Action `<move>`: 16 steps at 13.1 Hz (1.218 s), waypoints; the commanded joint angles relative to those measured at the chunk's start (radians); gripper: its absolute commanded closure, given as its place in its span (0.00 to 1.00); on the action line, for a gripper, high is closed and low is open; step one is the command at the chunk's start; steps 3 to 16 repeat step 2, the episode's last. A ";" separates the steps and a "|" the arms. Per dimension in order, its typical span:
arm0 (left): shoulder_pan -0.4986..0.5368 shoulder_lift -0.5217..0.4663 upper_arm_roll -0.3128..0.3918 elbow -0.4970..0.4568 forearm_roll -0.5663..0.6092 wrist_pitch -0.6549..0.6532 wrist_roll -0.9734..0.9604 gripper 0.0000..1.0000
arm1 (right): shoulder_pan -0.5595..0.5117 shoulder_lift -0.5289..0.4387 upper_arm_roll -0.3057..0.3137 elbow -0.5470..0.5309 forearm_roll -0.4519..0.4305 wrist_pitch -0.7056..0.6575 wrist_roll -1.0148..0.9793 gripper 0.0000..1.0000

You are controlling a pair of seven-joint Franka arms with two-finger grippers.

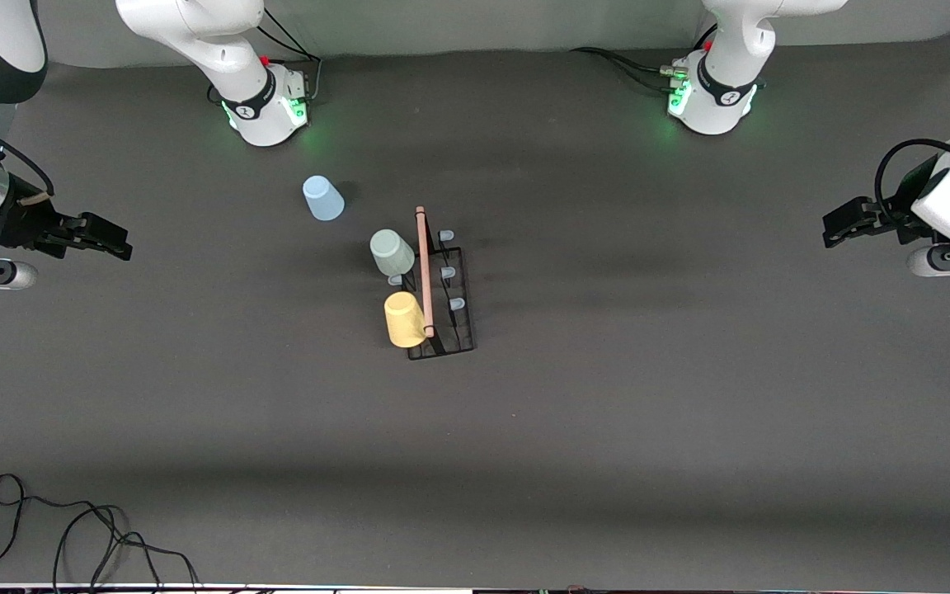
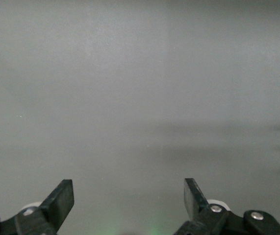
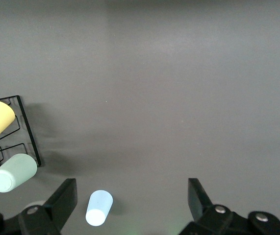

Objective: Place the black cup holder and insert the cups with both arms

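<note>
The black wire cup holder [image 1: 442,289] with a wooden rod handle carries the pale mint green plastic cup [image 1: 392,252] and pale yellow plastic cup [image 1: 405,319]; the light blue plastic cup [image 1: 323,199] stands apart. The left gripper [image 1: 830,228] and right gripper [image 1: 122,244] wait with fingers wide, empty.

A dark grey mat [image 1: 607,412] covers the whole table, and its surface is matte and even. Along the edge where the bases stand, a pale grey wall [image 1: 483,25] rises above the mat. Soft wide shadow bands cross the mat. In the corner nearest the front camera, at the right arm's end, a thin black cable [image 1: 71,536] lies in loose loops.
</note>
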 commanded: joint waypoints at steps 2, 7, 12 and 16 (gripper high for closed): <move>-0.008 -0.001 0.009 0.001 -0.010 -0.005 0.014 0.00 | 0.003 -0.012 -0.003 -0.014 -0.010 0.014 -0.006 0.00; -0.008 -0.001 0.009 0.001 -0.010 -0.005 0.014 0.00 | 0.003 -0.012 -0.003 -0.014 -0.010 0.014 -0.006 0.00; -0.008 -0.001 0.009 0.001 -0.010 -0.005 0.014 0.00 | 0.003 -0.012 -0.003 -0.014 -0.010 0.014 -0.006 0.00; -0.008 -0.001 0.009 0.001 -0.010 -0.005 0.014 0.00 | 0.003 -0.012 -0.003 -0.014 -0.010 0.014 -0.006 0.00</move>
